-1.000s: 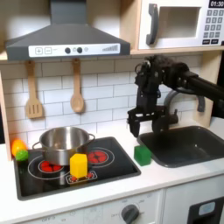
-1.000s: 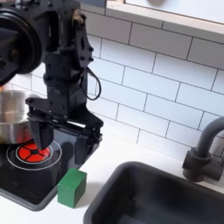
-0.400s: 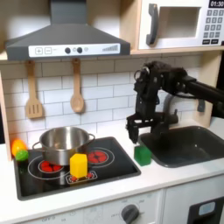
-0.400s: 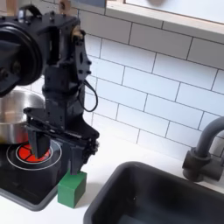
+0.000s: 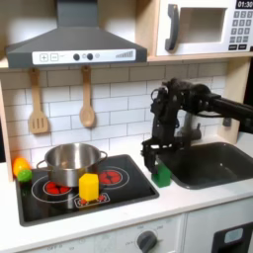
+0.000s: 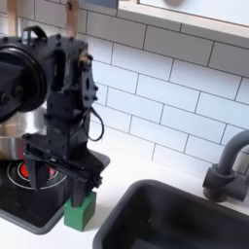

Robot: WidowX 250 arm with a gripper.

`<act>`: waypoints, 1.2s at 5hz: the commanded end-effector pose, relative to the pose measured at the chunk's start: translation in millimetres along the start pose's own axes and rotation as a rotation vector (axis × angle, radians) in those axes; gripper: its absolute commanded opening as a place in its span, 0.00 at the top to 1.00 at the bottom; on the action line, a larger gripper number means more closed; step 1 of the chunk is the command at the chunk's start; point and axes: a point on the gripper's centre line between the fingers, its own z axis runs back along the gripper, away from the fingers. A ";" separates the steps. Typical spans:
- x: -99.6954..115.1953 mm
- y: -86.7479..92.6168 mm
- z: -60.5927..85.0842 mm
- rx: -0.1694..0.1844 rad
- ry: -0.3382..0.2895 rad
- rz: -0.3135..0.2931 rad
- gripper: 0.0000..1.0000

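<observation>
At the right edge of the stove [image 5: 133,190], the gripper [image 5: 155,163] hangs low over a green block [image 5: 161,178], its jaws spread wide and holding nothing. In the first exterior view the block stands on the desk [image 5: 193,201] at about 3 o'clock from the stove, between the stove and the sink [image 5: 212,165]. In the second exterior view the gripper [image 6: 63,183] has one finger over the red burner [image 6: 29,173], and the green block [image 6: 80,212] sits at about 5 o'clock from the gripper's middle, close under the other finger. Whether that finger touches the block cannot be told.

This looks like the approach to a grasp: the jaws are open and low, but not yet set around the block. A grip here would call for centring toward 5 o'clock and coming a little lower, so that the fingers bracket the block's sides before closing.

A steel pot [image 5: 71,163] and a yellow block [image 5: 89,187] sit on the stove, well apart from the gripper.
</observation>
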 end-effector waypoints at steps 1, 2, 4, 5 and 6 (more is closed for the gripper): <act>-4.0 -4.9 -10.4 0.004 0.026 0.001 0.00; -5.8 -12.9 -4.8 -0.017 0.026 -0.011 0.00; 0.0 -11.3 -12.0 0.005 0.011 0.032 0.00; 5.1 -12.1 -11.8 0.003 -0.006 0.040 0.00; 8.3 -10.8 -15.7 -0.004 -0.027 0.081 0.00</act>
